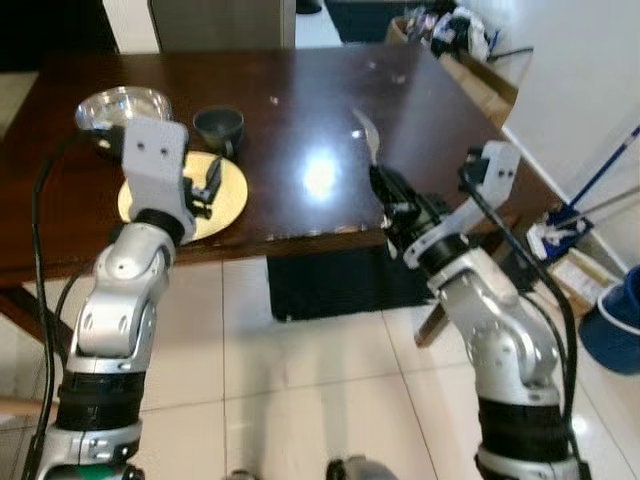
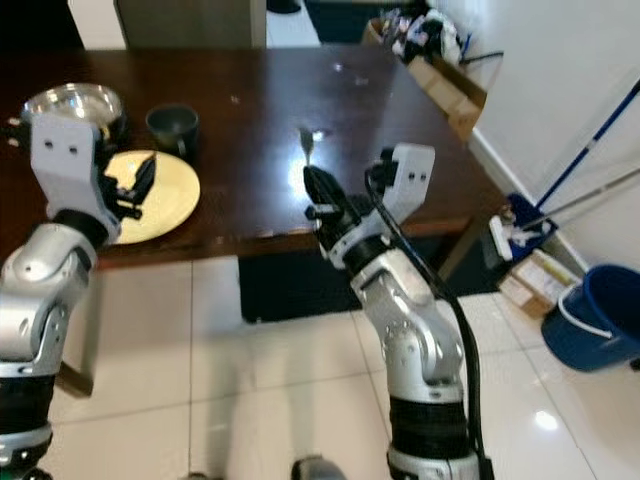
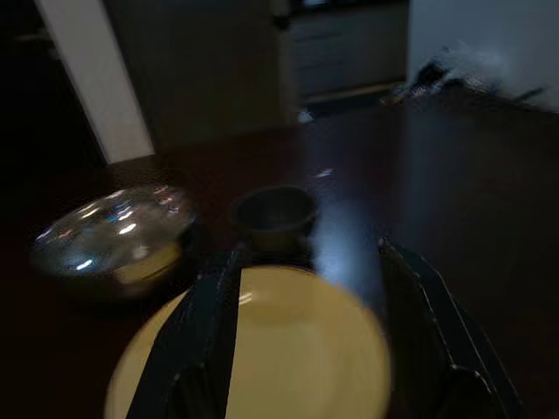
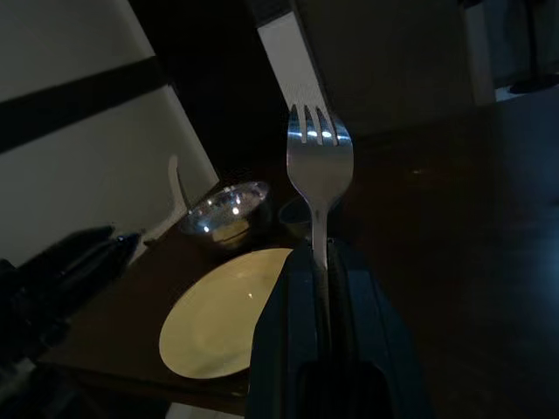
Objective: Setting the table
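Observation:
A yellow plate [image 1: 228, 203] lies near the front left edge of the dark wooden table [image 1: 300, 90]. Behind it stand a steel bowl [image 1: 122, 105] and a dark cup [image 1: 219, 124]. My left gripper [image 1: 208, 187] hovers open just over the plate, its fingers [image 3: 214, 297] straddling the rim in the left wrist view. My right gripper [image 1: 383, 190] is shut on a silver fork [image 1: 368, 130], held about level above the table's front edge, right of the plate. In the right wrist view, the fork's tines [image 4: 320, 140] point forward with the plate [image 4: 227, 323] and bowl [image 4: 229, 209] beyond.
A dark mat [image 1: 330, 285] lies on the white tile floor under the table. A blue bucket [image 2: 590, 320] and mop handles [image 2: 590, 130] stand at the right wall. A cluttered cardboard box [image 1: 470, 60] sits past the table's far right corner.

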Robot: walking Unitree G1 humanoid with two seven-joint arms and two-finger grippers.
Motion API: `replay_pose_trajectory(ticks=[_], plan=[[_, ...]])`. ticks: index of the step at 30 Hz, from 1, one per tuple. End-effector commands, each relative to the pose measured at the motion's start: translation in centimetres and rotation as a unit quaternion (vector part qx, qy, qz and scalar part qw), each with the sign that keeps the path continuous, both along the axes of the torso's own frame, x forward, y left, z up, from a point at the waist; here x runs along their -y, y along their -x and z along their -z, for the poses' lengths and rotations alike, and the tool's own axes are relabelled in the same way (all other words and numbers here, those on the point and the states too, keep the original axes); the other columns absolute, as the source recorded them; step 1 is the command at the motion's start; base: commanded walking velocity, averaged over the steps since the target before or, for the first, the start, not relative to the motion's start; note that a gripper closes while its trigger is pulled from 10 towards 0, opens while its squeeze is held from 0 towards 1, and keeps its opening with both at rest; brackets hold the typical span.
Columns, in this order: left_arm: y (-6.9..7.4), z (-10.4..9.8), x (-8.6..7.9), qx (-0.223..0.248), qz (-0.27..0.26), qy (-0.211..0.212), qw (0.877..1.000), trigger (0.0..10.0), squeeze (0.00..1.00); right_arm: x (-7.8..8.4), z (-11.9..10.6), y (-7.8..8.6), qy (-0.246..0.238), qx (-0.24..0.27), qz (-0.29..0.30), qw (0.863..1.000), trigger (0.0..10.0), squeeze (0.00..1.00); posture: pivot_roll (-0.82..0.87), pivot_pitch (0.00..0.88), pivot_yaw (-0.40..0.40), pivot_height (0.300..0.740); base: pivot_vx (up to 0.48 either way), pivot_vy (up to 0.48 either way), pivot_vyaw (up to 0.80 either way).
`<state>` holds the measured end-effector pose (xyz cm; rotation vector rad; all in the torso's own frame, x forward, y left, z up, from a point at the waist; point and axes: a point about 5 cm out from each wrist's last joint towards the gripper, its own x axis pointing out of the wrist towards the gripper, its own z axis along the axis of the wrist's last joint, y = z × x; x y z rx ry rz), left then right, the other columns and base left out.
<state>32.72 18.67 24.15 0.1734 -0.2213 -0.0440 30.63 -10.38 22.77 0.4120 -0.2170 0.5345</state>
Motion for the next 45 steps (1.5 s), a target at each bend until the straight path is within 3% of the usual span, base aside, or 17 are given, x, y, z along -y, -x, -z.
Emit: replay_pose_trajectory(ticks=[1,9,13,26,33,39,45], plan=[[0.0,0.4,-0.3,-0.009,-0.009,-0.004,1.000,10.0,0.00,0.0,0.7,-0.3,0.020,-0.007,0.023,1.000,10.0,0.00,-0.09,0.070,0.010,0.740,0.352,0.000,0.00],[-0.3,0.4,1.2,-0.007,0.017,-0.007,1.000,10.0,0.00,0.5,0.8,-0.8,0.031,-0.003,0.064,0.997,10.0,0.00,-0.09,0.069,0.022,0.740,0.355,0.000,0.00],[-0.5,0.2,1.0,-0.005,0.015,-0.006,1.000,10.0,0.04,0.5,0.7,-0.8,0.034,-0.001,0.063,0.997,10.0,0.00,-0.09,0.070,0.024,0.740,0.370,0.000,0.00],[-0.4,0.0,0.6,-0.005,0.007,-0.005,1.000,10.0,0.02,0.4,1.0,-0.8,0.035,-0.001,0.059,0.998,10.0,0.00,-0.09,0.069,0.024,0.740,0.381,0.000,0.00],[-0.2,0.0,-0.8,-0.014,-0.009,-0.004,1.000,10.0,0.00,-0.1,3.1,-0.7,0.058,-0.033,0.035,0.997,10.0,0.00,-0.08,0.072,0.024,0.740,0.035,0.000,0.00],[0.0,-1.1,-2.2,-0.047,0.068,-0.046,0.996,10.0,0.00,-0.6,4.1,-2.8,0.061,-0.057,0.057,0.995,10.0,0.00,-0.02,0.093,0.017,0.740,0.000,0.000,0.00],[0.8,-1.8,-3.8,-0.077,0.100,-0.084,0.988,10.0,0.00,-1.6,4.2,-4.5,0.109,-0.061,0.069,0.990,10.0,0.00,0.00,0.103,0.010,0.740,0.000,0.000,0.00]])
